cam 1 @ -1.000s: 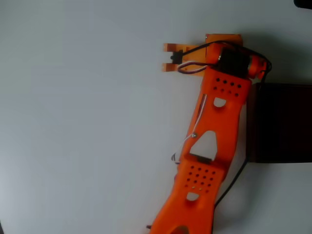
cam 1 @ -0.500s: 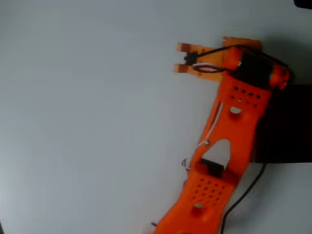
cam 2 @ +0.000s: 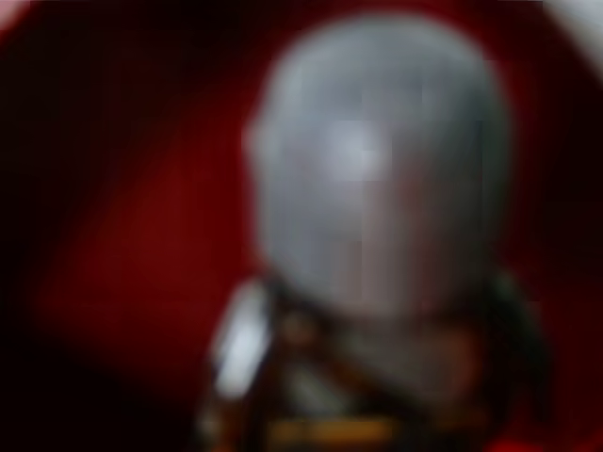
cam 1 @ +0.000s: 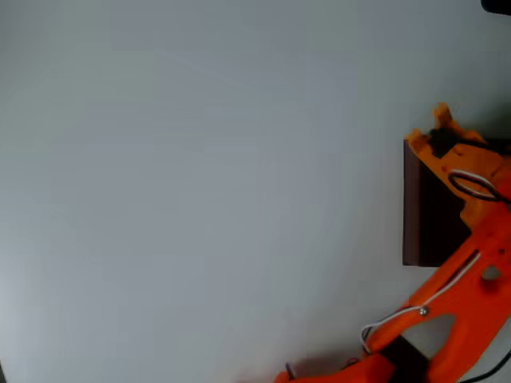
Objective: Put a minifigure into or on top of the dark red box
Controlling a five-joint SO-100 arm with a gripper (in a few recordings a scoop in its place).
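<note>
The minifigure point(cam 2: 377, 188) looms very close and blurred in the wrist view, with a pale grey rounded head above a dark body and deep red behind it. In the overhead view the dark red box point(cam 1: 412, 203) stands at the right edge, its left wall maroon and its inside near black. My orange gripper point(cam 1: 440, 120) hangs over the inside of the box. It appears shut on the minifigure, though its fingertips are hard to make out. The arm covers the right part of the box.
The pale grey table point(cam 1: 200, 191) stretches wide to the left of the box. My orange arm point(cam 1: 447, 319) crosses the lower right corner, with a white cable point(cam 1: 399, 319) along it.
My arm has swung right and toward the near side, carrying the gripper from the bare table left of the box to a spot over the inside of the box.
</note>
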